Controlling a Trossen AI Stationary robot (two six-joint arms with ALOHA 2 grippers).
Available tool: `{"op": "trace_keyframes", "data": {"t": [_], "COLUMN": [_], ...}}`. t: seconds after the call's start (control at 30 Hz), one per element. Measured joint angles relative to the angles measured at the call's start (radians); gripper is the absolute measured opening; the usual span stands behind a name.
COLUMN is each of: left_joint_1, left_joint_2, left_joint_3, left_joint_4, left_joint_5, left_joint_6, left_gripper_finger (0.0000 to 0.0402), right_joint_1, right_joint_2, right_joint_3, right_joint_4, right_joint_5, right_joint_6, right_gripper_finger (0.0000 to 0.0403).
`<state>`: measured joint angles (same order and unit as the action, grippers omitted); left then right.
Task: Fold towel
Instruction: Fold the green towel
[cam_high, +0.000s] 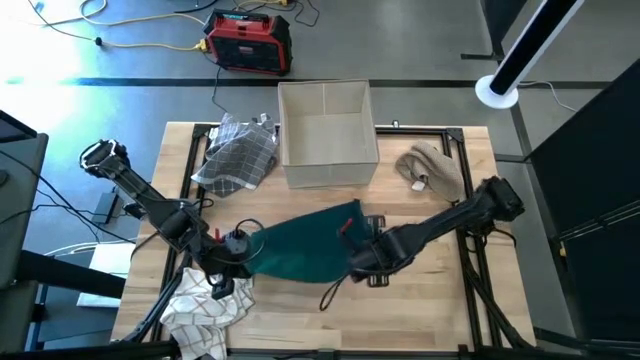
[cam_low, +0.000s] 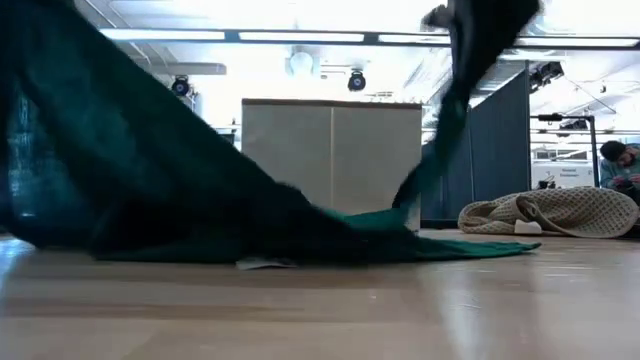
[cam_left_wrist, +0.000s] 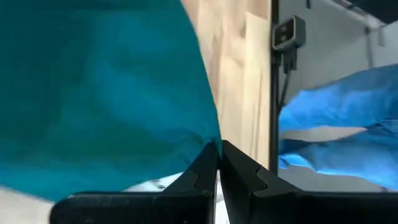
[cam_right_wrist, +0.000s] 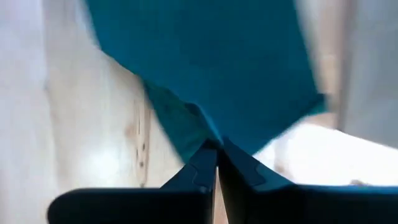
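Note:
A teal towel (cam_high: 305, 245) lies across the middle of the wooden table (cam_high: 420, 310). My left gripper (cam_high: 240, 245) is shut on its left end and my right gripper (cam_high: 352, 232) is shut on its right end. In the low view both ends rise off the table, the left as a broad sheet (cam_low: 110, 160) and the right as a narrow strip (cam_low: 455, 95). The towel's middle (cam_low: 380, 235) sags onto the wood. My left gripper pinches the towel's edge at a corner (cam_left_wrist: 208, 142) between its two fingers; one layer or several, I cannot tell. That end is lifted, and the cloth slopes down to the table. My right gripper pinches a bunched edge of the towel (cam_right_wrist: 208, 138) between its two fingers. That end hangs from it as a drawn strip (cam_low: 440, 130) running down to the part on the table.
A beige open box (cam_high: 326, 135) stands at the far middle. A grey checked cloth (cam_high: 238, 152) lies to its left and a tan knit cloth (cam_high: 432, 170) to its right. A white checked cloth (cam_high: 205, 305) lies at the near left corner. Bare wood shows along the near edge.

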<state>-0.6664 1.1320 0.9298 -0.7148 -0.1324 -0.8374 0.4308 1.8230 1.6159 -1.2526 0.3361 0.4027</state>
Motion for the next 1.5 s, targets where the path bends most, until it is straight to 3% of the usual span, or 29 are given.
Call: {"op": "trace_keyframes", "data": {"t": [0.17,0.2,0.33,0.47,0.6,0.9,1.0,1.13,1.3,1.5], "left_joint_1": [0.024,0.034,0.085,0.143,0.208,0.335,0.364,0.355,0.286,0.174], "left_joint_2": [-0.008,-0.002,-0.037,-0.07,-0.09,-0.112,-0.121,-0.123,-0.123,-0.122], "left_joint_3": [0.144,0.199,0.289,0.344,0.381,0.441,0.446,0.446,0.446,0.446], "left_joint_4": [-0.288,-0.407,-0.519,-0.514,-0.493,-0.483,-0.427,-0.317,-0.218,-0.099], "left_joint_5": [-0.124,-0.159,-0.294,-0.446,-0.519,-0.74,-0.712,-0.53,-0.386,-0.225], "left_joint_6": [-0.052,-0.067,-0.069,-0.023,0.076,0.269,0.36,0.451,0.414,0.349], "left_gripper_finger": [0.0,0.0,0.0,0.0,0.0,0.0,0.0,0.0,0.0,0.0], "right_joint_1": [0.014,0.026,0.062,0.064,0.057,0.007,0.007,0.04,0.141,0.3], "right_joint_2": [-0.071,-0.082,-0.141,-0.198,-0.262,-0.409,-0.436,-0.451,-0.434,-0.428], "right_joint_3": [0.154,0.212,0.326,0.363,0.368,0.367,0.367,0.367,0.366,0.366], "right_joint_4": [-0.155,-0.232,-0.331,-0.308,-0.316,-0.319,-0.306,-0.297,-0.273,-0.144], "right_joint_5": [0.12,0.164,0.343,0.517,0.637,0.655,0.614,0.479,0.3,0.254], "right_joint_6": [0.203,0.244,0.346,0.334,0.332,0.409,0.41,0.41,0.412,0.402], "right_gripper_finger": [0.0,0.0,0.0,0.0,0.0,0.0,0.0,0.0,0.0,0.0]}}
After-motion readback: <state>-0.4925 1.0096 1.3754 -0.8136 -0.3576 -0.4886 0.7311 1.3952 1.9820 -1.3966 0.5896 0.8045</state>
